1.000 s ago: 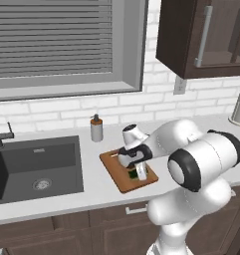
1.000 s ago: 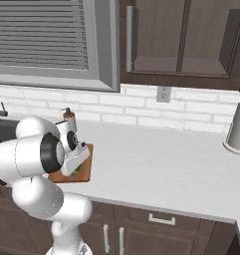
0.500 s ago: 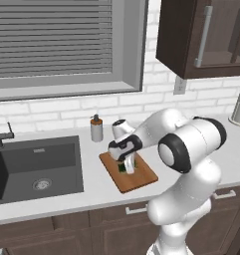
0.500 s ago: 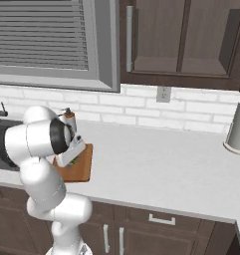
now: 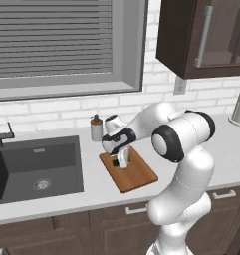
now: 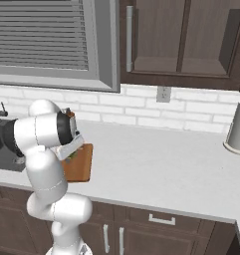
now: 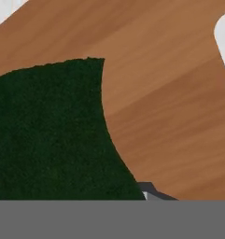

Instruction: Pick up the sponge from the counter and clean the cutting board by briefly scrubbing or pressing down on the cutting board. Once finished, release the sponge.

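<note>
Brown wood fills the close look from the hand: the cutting board [image 7: 170,93], with its slot cut out at the edge. On it sits the dark green sponge [image 7: 48,135], very near the camera. From the left side, the claw [image 5: 119,160] points down onto the far end of the cutting board [image 5: 134,174], and the sponge [image 5: 114,160] peeks out dark beside it. I cannot tell if the claw is squeezing the sponge or not. The board lies on the pale tabletop [image 5: 91,191], just right of the dark sink [image 5: 37,167]. Behind it stands a small soap bottle [image 5: 96,128]. Far right sits a grey paper towel roll.
</note>
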